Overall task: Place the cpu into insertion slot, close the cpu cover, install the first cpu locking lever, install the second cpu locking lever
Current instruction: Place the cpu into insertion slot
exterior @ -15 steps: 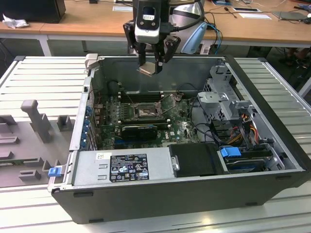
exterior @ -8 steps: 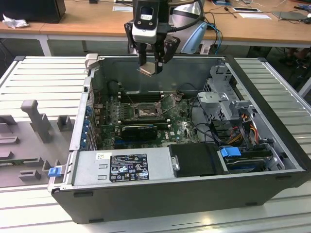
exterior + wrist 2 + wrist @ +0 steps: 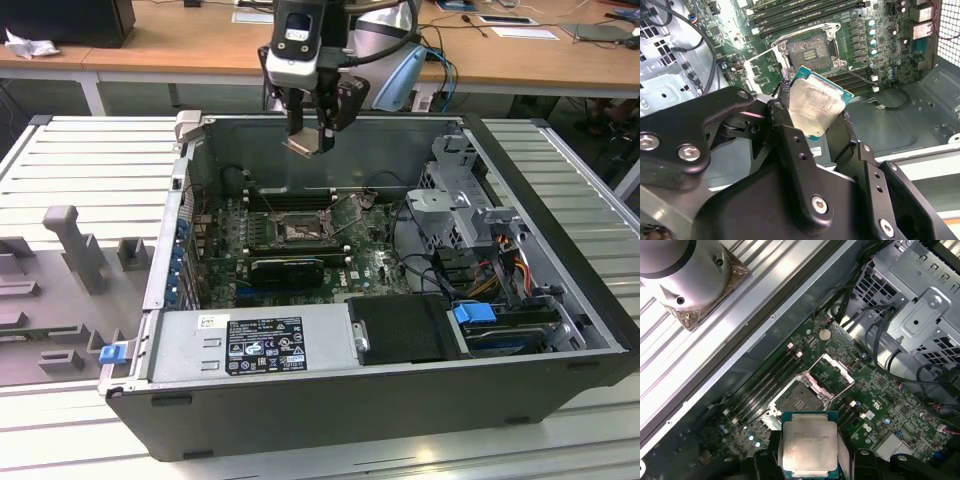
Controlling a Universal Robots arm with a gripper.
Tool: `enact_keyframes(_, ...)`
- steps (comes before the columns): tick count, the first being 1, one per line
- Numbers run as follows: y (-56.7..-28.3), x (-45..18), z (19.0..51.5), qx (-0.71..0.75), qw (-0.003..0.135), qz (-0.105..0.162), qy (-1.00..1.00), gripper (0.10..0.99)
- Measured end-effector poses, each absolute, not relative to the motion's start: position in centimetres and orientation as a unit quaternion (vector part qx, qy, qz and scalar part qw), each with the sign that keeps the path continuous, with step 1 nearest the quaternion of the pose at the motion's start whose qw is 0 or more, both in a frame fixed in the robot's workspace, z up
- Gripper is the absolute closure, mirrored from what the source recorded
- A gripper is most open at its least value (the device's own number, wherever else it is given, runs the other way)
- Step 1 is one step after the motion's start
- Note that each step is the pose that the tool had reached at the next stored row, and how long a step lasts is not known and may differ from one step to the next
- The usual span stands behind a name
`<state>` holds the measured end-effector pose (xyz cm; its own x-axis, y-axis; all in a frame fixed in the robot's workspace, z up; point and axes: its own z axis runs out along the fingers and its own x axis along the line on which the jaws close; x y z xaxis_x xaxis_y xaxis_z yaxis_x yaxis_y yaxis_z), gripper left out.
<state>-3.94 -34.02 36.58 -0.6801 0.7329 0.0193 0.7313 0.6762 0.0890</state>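
The hand (image 3: 312, 138) was closed on the cpu (image 3: 810, 447), holding it tilted above the open computer case (image 3: 560, 330); the insertion slot (image 3: 300, 232) lay on the motherboard (image 3: 375, 260) well below the hand, pin field exposed.

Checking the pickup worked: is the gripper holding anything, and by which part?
Yes: the gripper holds the cpu, clamped by two opposite edges, metal top showing.

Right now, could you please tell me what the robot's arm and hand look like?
The arm is silver-grey with a light blue joint cap. The hand has a grey-and-black body and black linked metal fingers fastened with silver screws.
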Motion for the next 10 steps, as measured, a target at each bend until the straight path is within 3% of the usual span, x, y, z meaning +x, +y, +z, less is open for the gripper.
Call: enact_keyframes(10, -34.02, -3.94, 36.57, 0.438, 0.011, 0.044, 0.898, 0.557)
